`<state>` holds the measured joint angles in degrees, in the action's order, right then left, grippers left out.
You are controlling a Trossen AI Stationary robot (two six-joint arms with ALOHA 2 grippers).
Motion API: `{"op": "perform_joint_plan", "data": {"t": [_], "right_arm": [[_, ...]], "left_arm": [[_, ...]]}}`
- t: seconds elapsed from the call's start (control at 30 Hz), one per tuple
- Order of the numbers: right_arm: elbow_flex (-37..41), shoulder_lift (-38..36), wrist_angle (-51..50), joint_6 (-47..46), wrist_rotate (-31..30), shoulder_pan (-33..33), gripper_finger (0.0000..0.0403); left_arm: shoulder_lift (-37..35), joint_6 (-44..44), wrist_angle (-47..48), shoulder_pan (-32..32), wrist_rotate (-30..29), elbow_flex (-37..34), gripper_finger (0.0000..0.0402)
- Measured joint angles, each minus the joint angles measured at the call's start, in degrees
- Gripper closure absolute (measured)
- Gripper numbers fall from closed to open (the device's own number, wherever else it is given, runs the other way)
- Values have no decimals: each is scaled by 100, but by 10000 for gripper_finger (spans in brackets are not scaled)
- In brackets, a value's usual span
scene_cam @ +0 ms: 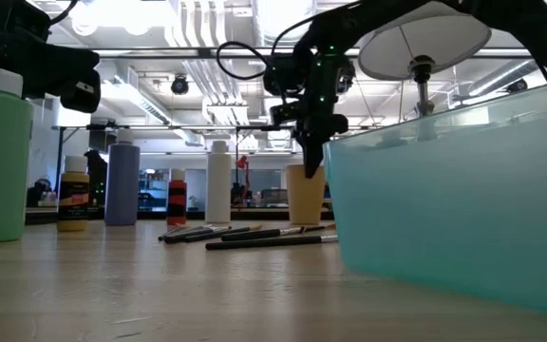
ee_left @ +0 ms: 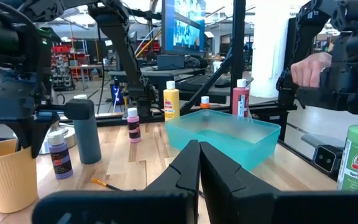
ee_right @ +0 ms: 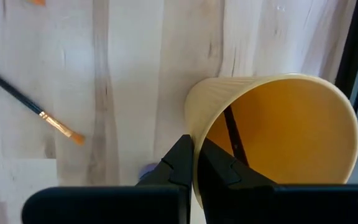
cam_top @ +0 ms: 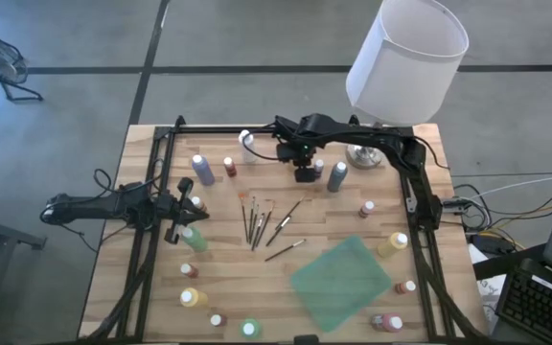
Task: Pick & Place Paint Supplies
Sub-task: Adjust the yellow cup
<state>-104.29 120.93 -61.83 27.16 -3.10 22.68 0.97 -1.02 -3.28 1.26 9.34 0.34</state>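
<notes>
One brush (ee_right: 234,138) already stands in the yellow cup (ee_right: 278,134) at upper centre of the overhead frame, where the right gripper (ee_right: 193,163), fingers together at its rim, could tip it if it swings sideways.

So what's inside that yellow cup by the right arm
In the yellow cup, one thin dark brush handle leans against the inner wall. The right pincer, shut, covers part of the rim, and the brush's lower end is hidden.

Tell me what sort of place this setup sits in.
Probably a robotics lab or workshop: exposed white ceiling ducts, a large lit monitor screen behind the pale wooden plank table, and red shelving racks farther back.
</notes>
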Motion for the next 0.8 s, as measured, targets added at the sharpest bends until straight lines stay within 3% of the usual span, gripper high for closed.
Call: {"op": "perform_joint_plan", "data": {"t": [0.27, 0.5, 0.8], "right_arm": [[27, -72, -127, 103, 19, -1, 394], [-118, -58, -233, 109, 517, -7, 394], [-92, -58, -227, 87, 465, -1, 364]], "left_arm": [[0, 0, 3, -1, 0, 0, 388], [0, -1, 5, -1, 0, 0, 388], [0, -2, 3, -1, 0, 0, 388]]}}
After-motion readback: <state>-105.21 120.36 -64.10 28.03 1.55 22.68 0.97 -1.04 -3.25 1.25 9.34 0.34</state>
